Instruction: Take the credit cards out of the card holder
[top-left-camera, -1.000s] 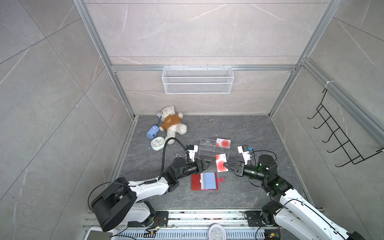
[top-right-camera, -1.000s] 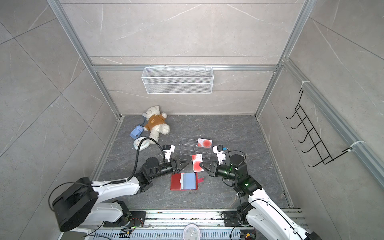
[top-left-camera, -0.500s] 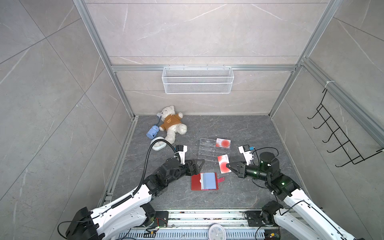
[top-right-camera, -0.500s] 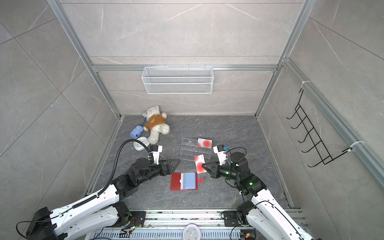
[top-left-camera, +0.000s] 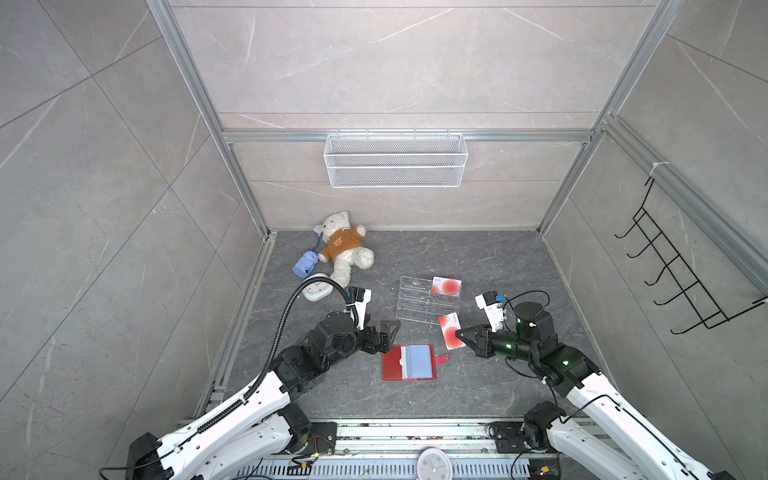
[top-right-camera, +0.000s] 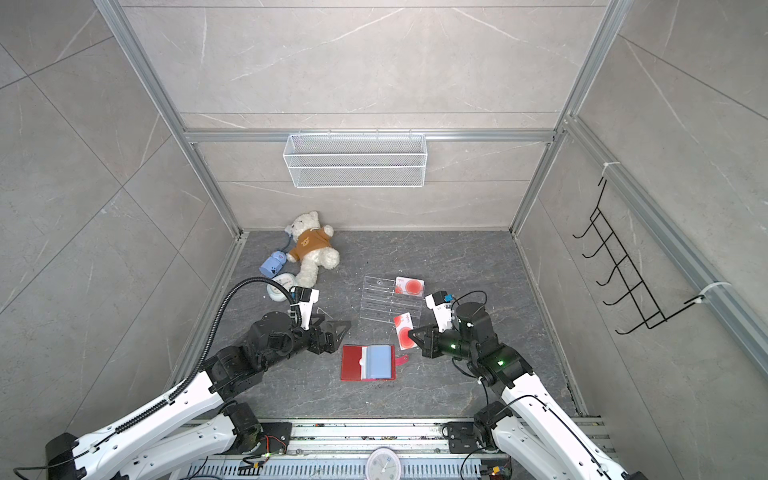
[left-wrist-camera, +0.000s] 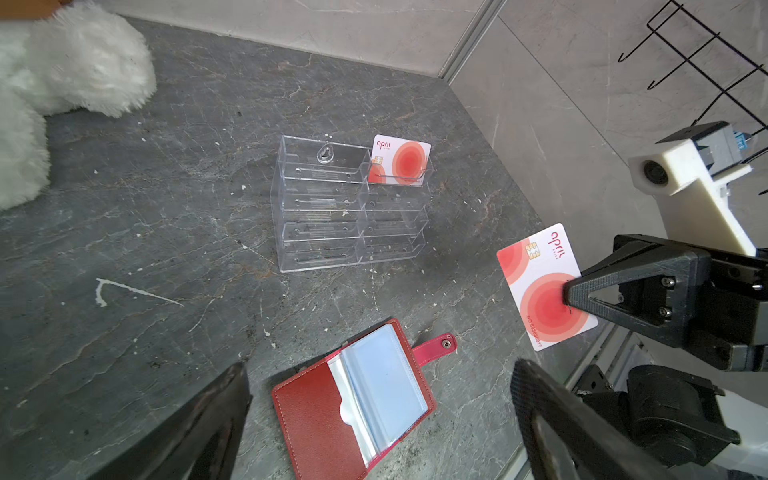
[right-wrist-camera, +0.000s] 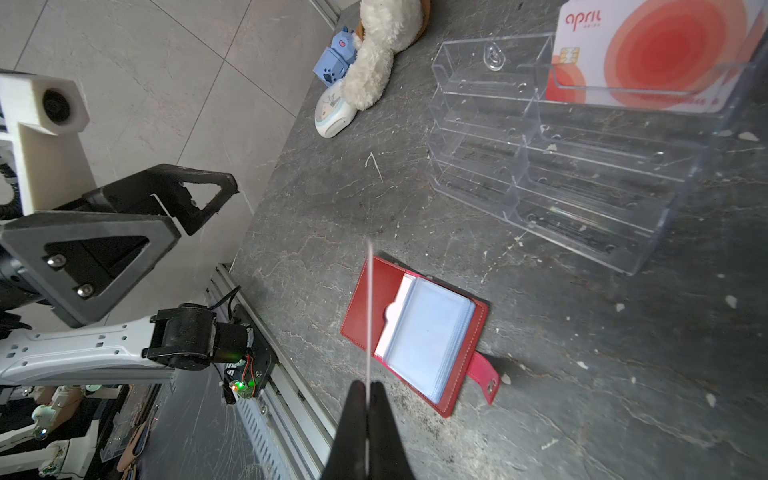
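**A:** What is the room like?
**B:** Grey walls (top-left-camera: 374, 62) stand around a dark grey counter (top-left-camera: 478, 257).
**A:** And the claws?
**B:** The left claw (top-left-camera: 388, 337) is wide open and holds nothing. The right claw (top-left-camera: 458, 333) is pinched tight on a card (top-left-camera: 448, 328), up off the counter.
**A:** Where is the card holder?
**B:** The card holder (top-left-camera: 409, 362) lies open on the counter between the two claws, near both. A second card (top-left-camera: 446, 286) stands in the clear rack (top-left-camera: 417, 303).

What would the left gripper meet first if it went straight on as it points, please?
Probably the card holder, lying open between the fingers of the left gripper in its wrist view; depth is unclear.
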